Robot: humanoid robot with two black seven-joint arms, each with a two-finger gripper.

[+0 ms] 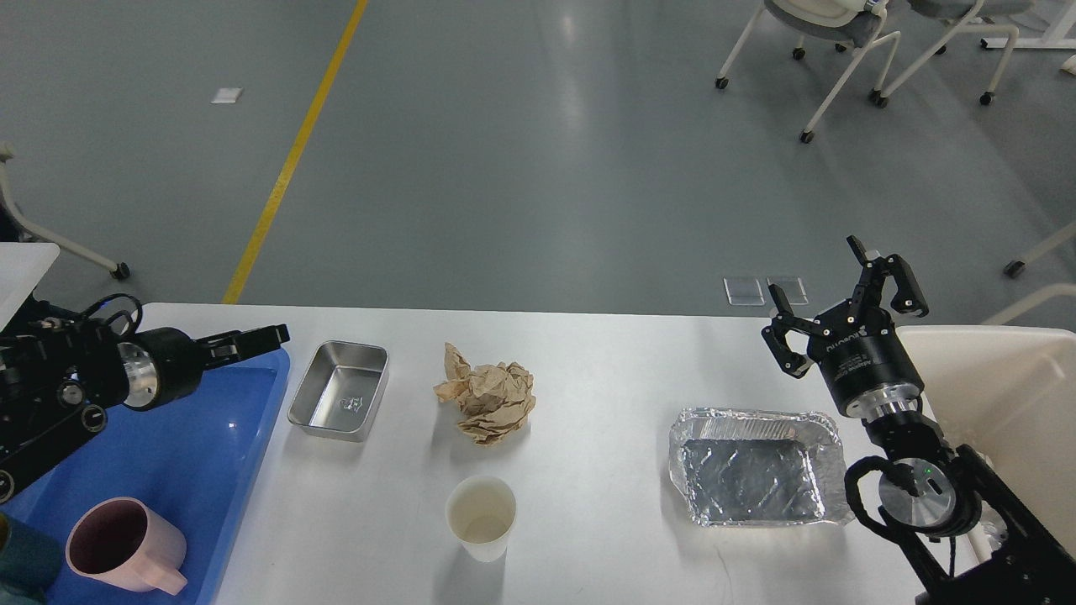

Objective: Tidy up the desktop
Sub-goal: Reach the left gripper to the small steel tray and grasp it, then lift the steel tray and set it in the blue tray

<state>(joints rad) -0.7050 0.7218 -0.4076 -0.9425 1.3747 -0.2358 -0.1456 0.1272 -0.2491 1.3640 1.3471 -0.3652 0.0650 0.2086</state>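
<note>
The white desktop (605, 370) carries a crumpled brown paper ball (489, 400), a white paper cup (481, 514), a small steel tray (340, 389) and an empty foil tray (756, 466). My left gripper (256, 339) reaches in from the left over the far right corner of the blue tray (193, 454), just left of the steel tray. It is seen side-on and dark, so its fingers cannot be told apart. My right gripper (843, 298) is open and empty, raised above the desktop's far right, behind the foil tray.
A pink mug (118, 546) stands in the blue tray's near corner, with a teal object (21, 561) beside it. A cream-white bin (1000, 395) stands at the right of the desktop. Wheeled chairs (841, 50) stand on the grey floor beyond.
</note>
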